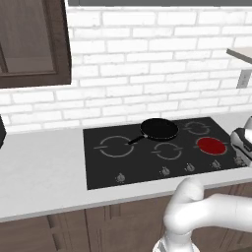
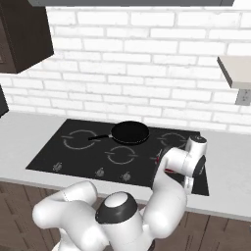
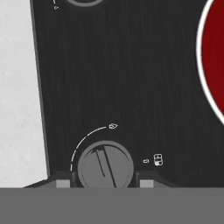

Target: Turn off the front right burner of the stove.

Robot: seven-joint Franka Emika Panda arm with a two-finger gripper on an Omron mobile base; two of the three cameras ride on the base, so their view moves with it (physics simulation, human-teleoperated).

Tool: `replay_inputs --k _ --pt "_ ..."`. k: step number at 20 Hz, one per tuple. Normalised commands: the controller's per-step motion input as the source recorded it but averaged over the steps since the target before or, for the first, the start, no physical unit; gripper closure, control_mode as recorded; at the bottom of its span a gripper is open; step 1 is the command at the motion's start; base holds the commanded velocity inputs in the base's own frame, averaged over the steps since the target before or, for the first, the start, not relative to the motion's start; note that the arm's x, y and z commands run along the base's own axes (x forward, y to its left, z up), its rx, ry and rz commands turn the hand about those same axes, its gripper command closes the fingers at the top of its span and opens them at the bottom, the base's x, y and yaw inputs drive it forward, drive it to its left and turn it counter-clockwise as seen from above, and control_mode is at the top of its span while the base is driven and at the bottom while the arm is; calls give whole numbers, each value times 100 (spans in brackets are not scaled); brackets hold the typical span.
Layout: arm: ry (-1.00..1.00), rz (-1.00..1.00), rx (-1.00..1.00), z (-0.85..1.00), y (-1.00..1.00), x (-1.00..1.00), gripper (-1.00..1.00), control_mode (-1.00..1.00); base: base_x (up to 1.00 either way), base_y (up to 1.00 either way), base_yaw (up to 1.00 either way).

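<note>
The stove (image 1: pixel 147 160) is a glossy black glass cooktop set in the counter. Its front right burner (image 1: pixel 210 145) glows solid red, and its edge shows at the right of the hand view as the burner (image 3: pixel 214 57). A row of small knobs (image 1: pixel 165 171) runs along the stove's front edge. My gripper (image 3: pixel 105 180) hangs low over the rightmost part of that row. It is open, with one round grey knob (image 3: pixel 105 164) between its two fingertips and only thin gaps on either side. The knob's ridge points nearly straight up the picture.
A black frying pan (image 1: pixel 159 129) sits on a rear zone, handle toward the left. A grey ring zone lies left of it. White counter (image 1: pixel 44 167) spreads to the left. A wall shelf (image 1: pixel 241 53) and outlet (image 1: pixel 243 78) are above my arm (image 2: pixel 188 162).
</note>
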Motion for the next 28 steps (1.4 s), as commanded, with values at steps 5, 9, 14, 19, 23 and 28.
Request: replay_inputs --k 5,9,14,19,23,28 --pt "5 -14 7 0 0 0 100 -100 0 0 0" --pt "10 -26 15 0 -7 0 100 -100 0 0 0" --pt "14 -29 18 0 -12 -1 100 -100 0 0 0" --pt "16 -30 19 -3 -9 -2 100 -100 0 0 0" --pt "14 -35 13 0 -1 0 100 -100 0 0 0" --pt "12 -39 3 0 0 0 100 -100 0 0 0"
